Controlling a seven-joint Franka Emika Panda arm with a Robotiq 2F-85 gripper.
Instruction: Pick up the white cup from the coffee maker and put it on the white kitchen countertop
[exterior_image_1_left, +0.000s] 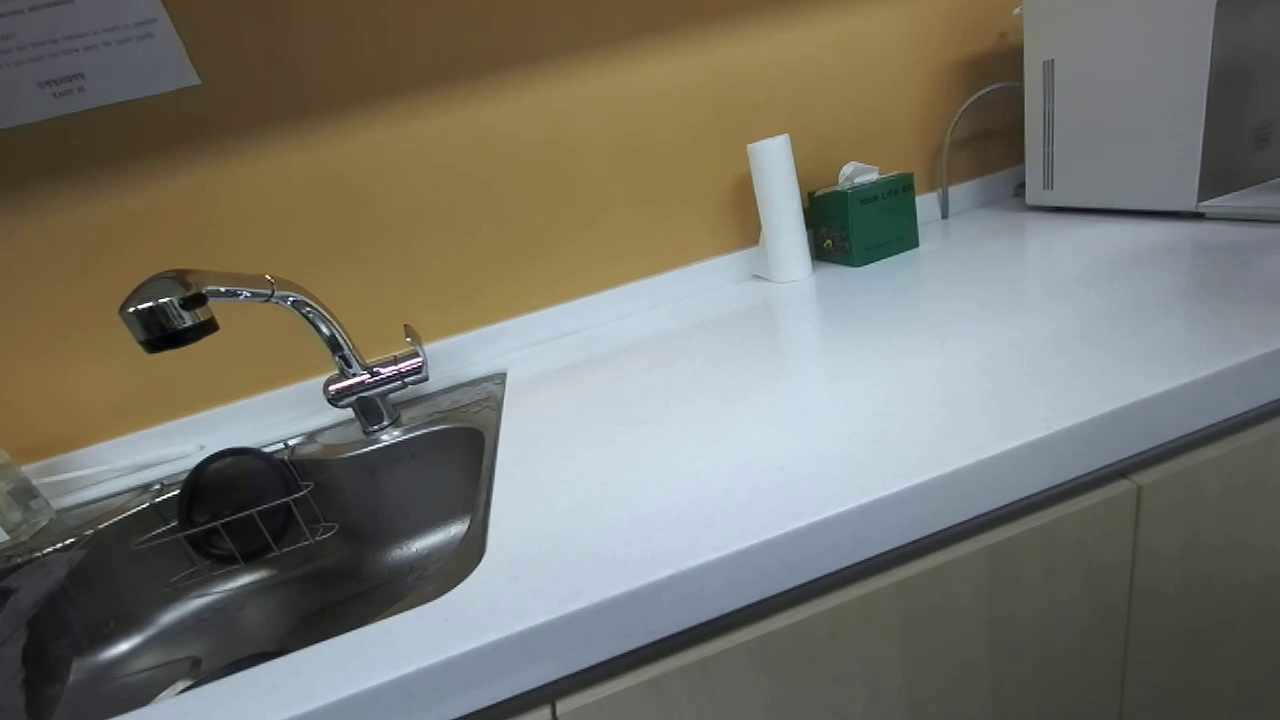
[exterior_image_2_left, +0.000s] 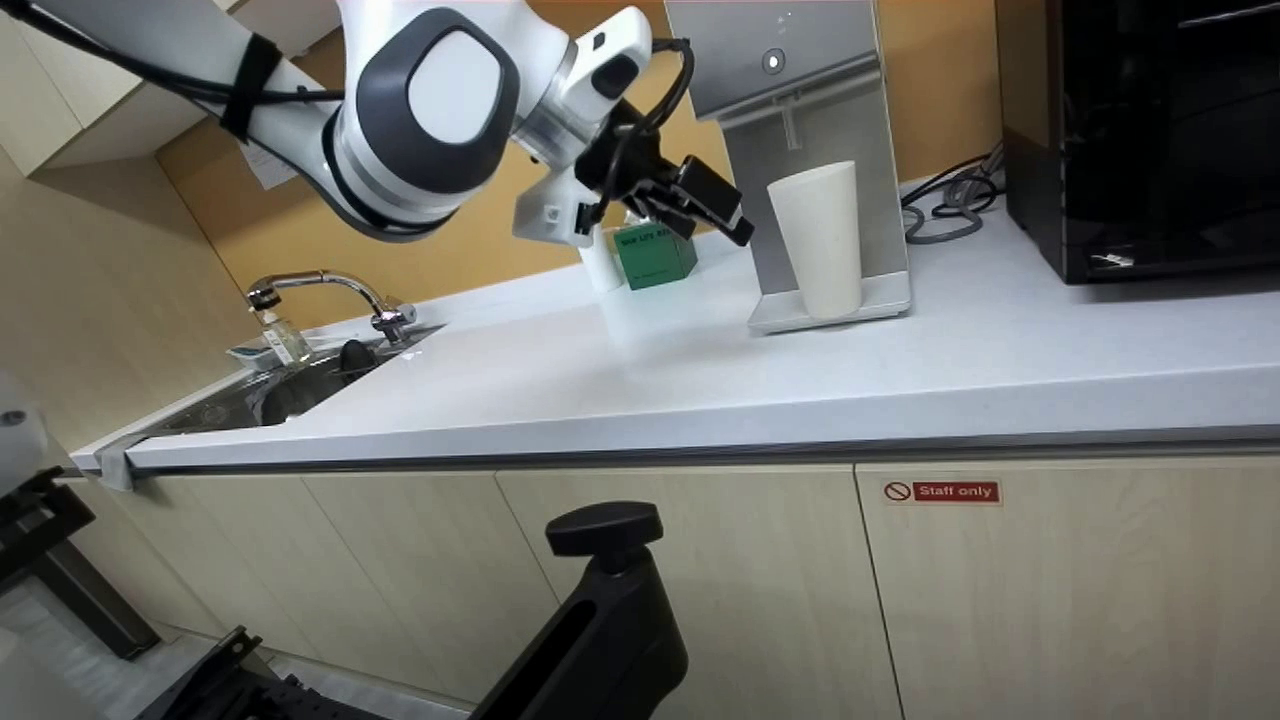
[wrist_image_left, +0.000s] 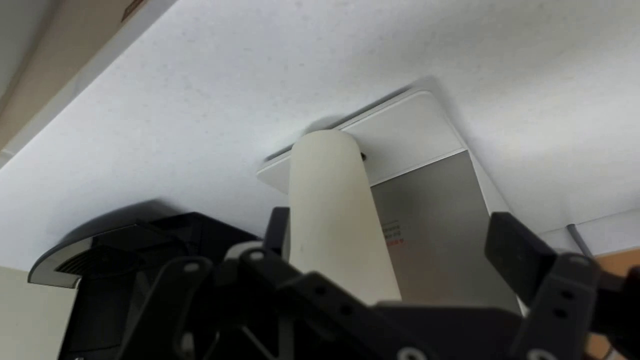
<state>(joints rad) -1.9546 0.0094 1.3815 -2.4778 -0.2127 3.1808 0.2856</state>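
The white cup (exterior_image_2_left: 822, 240) stands upright on the base tray of the coffee maker (exterior_image_2_left: 790, 60), a tall boxy machine with a grey front. The coffee maker also shows at the right of an exterior view (exterior_image_1_left: 1112, 110), where the cup is hidden. The white kitchen countertop (exterior_image_1_left: 800, 400) runs under it. My gripper (exterior_image_2_left: 715, 205) is open, just left of the cup in an exterior view. In the wrist view, the cup (wrist_image_left: 332, 200) lies between the spread fingers of my gripper (wrist_image_left: 395, 237), closer to the left finger. I cannot tell whether that finger touches it.
A black appliance (exterior_image_2_left: 1165, 140) stands right of the coffee maker, with coiled cables (exterior_image_2_left: 960, 200) between them. A green tissue box (exterior_image_1_left: 865, 220) and a white roll (exterior_image_1_left: 780, 210) stand by the wall. A steel sink (exterior_image_1_left: 400, 500) with a tap (exterior_image_1_left: 310, 310) lies farther along.
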